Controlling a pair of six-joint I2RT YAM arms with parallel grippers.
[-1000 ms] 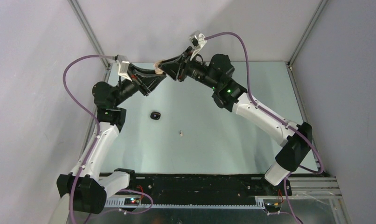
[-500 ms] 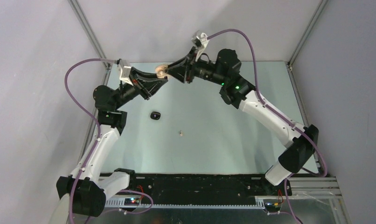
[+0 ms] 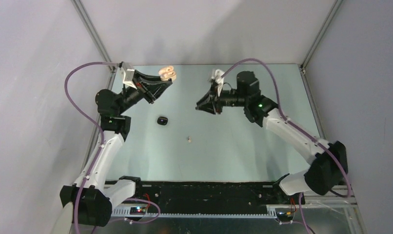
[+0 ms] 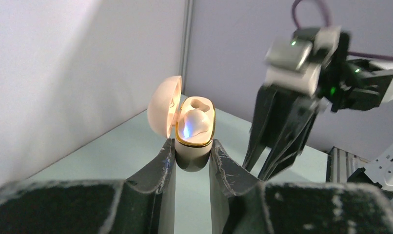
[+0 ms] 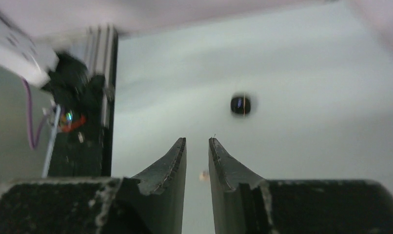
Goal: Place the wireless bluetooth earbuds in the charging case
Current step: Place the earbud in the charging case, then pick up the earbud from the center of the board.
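Beige charging case (image 4: 195,127) being clamped by left gripper (image 4: 192,146) // right gripper (image 5: 197,141) barely ajar, empty, being aimed down at pale earbud (image 3: 188,139)

My left arm (image 3: 103,153) stands up from the near left, elbow bent; my left gripper (image 3: 164,80) is held high, its jaws clamped on the base of the charging case (image 3: 167,73); my right arm (image 3: 289,132) reaches inward from the near right; my right gripper (image 3: 199,107) points left, jaws parted by a narrow gap, nothing between them; the two grippers stand well apart.
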